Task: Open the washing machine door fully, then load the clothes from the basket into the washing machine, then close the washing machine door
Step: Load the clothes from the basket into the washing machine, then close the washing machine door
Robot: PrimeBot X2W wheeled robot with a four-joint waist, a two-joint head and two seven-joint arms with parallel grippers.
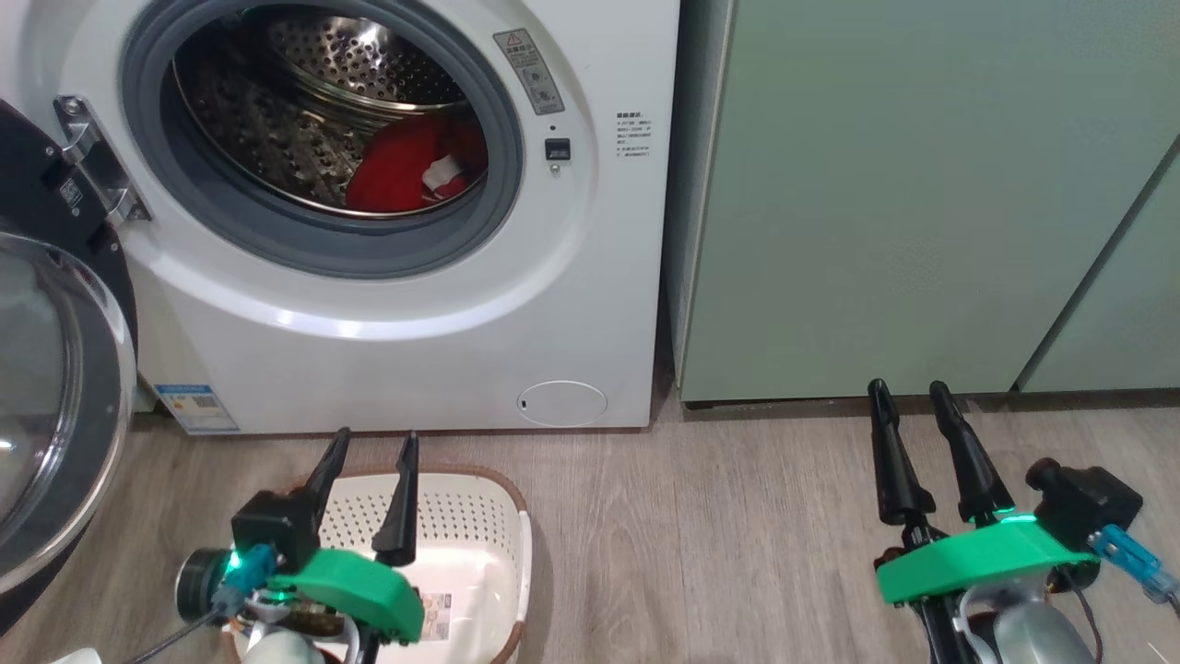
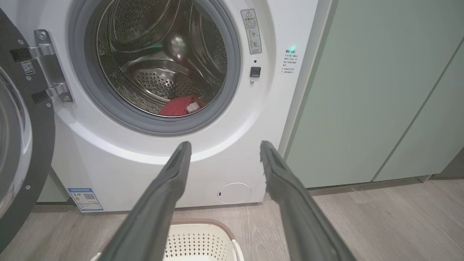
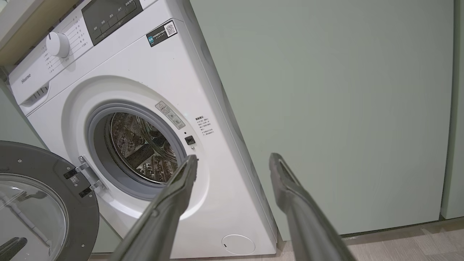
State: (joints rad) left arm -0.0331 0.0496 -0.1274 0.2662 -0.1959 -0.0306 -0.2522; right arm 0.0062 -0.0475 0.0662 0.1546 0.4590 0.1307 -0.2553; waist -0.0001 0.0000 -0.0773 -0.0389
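You see the bright red fabric garment (image 1: 392, 175), white tag (image 1: 442, 172) showing, low in the steel drum (image 1: 267, 129) of the white front-loading washing machine (image 1: 415, 323), black-rimmed round door (image 1: 115, 304) open leftward; left gripper (image 1: 376, 435) and right gripper (image 1: 908, 387) spread, empty.

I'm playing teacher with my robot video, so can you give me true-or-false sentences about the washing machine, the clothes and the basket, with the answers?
1. The washing machine door is shut. False: it stands swung open on the left.
2. A red garment lies inside the steel drum. True.
3. The left end effector is holding the red garment. False: it is open and empty, by the basket.
4. The basket stands on the floor in front of the washing machine. True.
5. The right end effector is shut. False: its fingers stand apart, holding nothing.
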